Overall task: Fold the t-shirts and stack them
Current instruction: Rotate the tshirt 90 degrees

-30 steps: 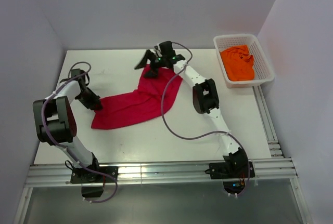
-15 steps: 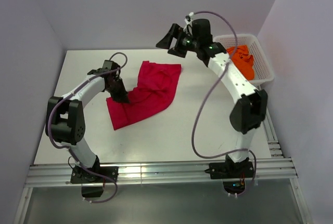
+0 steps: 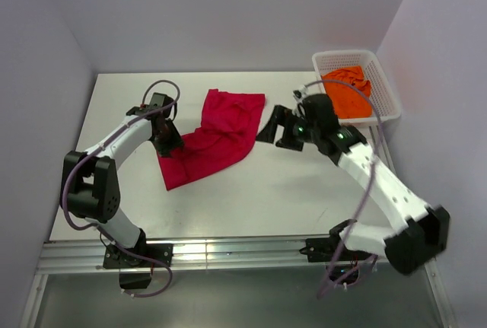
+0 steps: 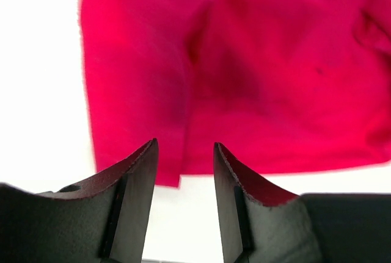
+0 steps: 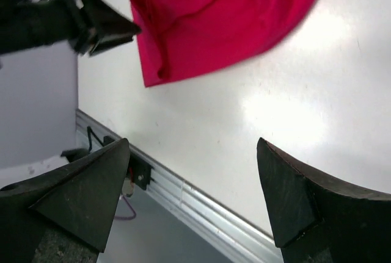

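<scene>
The crimson red t-shirt (image 3: pixel 219 132) lies crumpled and partly folded on the white table, left of centre. My left gripper (image 3: pixel 169 144) sits at its left edge. In the left wrist view the left gripper (image 4: pixel 183 168) is open and empty, with the red t-shirt (image 4: pixel 256 74) just beyond the fingertips. My right gripper (image 3: pixel 272 132) is high over the table just right of the shirt. In the right wrist view the right gripper (image 5: pixel 192 174) is wide open and empty, with the red t-shirt (image 5: pixel 226 16) ahead. The bright orange t-shirt (image 3: pixel 348 93) lies bunched in the basket.
The white mesh basket (image 3: pixel 386 92) stands at the table's back right corner. The left arm (image 5: pixel 58 22) shows at the right wrist view's top left. A metal rail (image 3: pixel 228 250) runs along the table's near edge.
The left gripper dragged the shirt's left side to the right, bunching it, then stayed there. The right arm let go of the shirt's top, rose, then swung across beside its right edge.
</scene>
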`<state>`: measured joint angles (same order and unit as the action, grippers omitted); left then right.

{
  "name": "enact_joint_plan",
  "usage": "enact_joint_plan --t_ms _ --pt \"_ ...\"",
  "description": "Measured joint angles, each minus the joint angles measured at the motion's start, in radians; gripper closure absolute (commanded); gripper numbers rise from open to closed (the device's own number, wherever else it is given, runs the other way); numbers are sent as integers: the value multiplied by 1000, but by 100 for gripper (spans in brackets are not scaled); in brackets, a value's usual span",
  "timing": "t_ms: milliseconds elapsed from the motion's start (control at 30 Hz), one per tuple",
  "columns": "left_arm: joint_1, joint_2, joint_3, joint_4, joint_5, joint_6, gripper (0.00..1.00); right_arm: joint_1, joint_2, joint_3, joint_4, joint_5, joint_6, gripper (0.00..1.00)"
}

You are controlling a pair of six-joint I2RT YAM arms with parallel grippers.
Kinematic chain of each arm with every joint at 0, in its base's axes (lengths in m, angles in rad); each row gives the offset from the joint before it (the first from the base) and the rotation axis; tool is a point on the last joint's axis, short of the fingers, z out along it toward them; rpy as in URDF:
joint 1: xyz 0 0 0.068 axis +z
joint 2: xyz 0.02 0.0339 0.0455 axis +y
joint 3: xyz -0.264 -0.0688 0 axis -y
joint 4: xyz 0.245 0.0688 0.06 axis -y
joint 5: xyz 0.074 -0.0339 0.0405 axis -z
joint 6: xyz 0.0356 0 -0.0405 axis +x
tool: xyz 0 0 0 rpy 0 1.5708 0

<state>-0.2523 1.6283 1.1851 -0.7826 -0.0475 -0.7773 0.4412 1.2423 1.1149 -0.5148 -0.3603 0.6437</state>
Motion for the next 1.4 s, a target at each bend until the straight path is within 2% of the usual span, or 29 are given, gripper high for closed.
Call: enact_joint_plan --t_ms 200,300,333,433,467,533,633,767,900,1000,1100,1133,1200,1233,1400 --pt "-16 68 -26 21 -121 -56 53 2 -509 -226 -82 48 40 6" --pt "-39 144 -29 24 -162 -78 54 2 -689 -271 -164 71 51 6" --pt "-49 173 -26 24 -171 -84 61 2 -729 -274 -199 79 54 6" --pt "-82 220 29 -5 -211 -101 72 2 -785 -275 -280 100 54 6" --pt "-96 235 44 -20 -228 -108 87 2 -795 -275 -308 109 53 6" --pt "-121 243 55 -32 -261 -128 100 2 -805 -272 -367 130 47 5" --pt "-164 237 42 -31 -304 -168 100 2 -816 -251 -438 158 32 5" --pt "-256 198 -1 -49 -296 -288 100 2 -855 -228 -494 196 10 5" --pt "-444 183 0 -98 -209 -454 100 2 -908 -225 -543 225 0 5" --pt "-618 199 74 -140 -124 -567 99 2 -947 -225 -571 241 2 5" --pt "-762 259 256 -161 -47 -654 85 2 -981 -225 -592 247 6 5" --pt "-791 278 310 -164 -32 -671 62 2 -988 -225 -601 248 9 5" --pt "-845 317 416 -161 -5 -707 48 2 -999 -225 -616 248 11 5" --pt "-863 329 452 -161 4 -722 37 2 -1002 -225 -624 247 12 5" --pt "-914 335 520 -205 16 -773 30 2 -1007 -226 -644 244 12 5"
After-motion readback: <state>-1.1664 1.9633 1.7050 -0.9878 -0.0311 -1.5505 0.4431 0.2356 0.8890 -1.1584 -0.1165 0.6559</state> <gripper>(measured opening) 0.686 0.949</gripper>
